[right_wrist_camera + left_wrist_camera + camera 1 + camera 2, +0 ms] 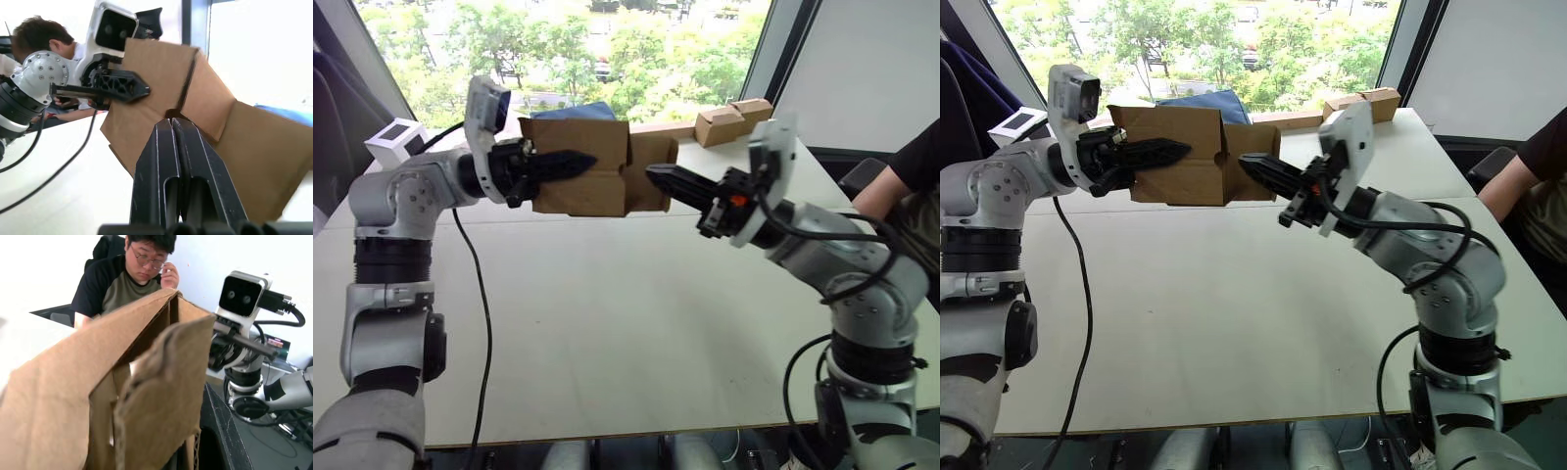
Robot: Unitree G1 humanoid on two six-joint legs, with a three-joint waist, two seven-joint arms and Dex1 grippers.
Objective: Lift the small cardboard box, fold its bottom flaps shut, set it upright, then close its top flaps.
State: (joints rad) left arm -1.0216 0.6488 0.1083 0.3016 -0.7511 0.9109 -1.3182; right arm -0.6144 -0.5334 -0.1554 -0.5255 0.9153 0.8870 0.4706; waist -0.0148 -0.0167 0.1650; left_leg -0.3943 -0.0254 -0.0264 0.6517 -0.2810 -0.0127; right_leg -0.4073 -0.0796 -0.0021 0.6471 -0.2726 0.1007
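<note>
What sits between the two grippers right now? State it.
The small cardboard box, held off the table: the left gripper clamps its wall while the shut right gripper presses its flaps, in both eye views.

The box [98, 396] looms close, a flap [166, 382] bent across its open end. Behind the box sits a person [124, 276]; beside it, the other arm's wrist camera [243, 294].

Table [607, 333] open (box [578, 171] aloft).
</note>
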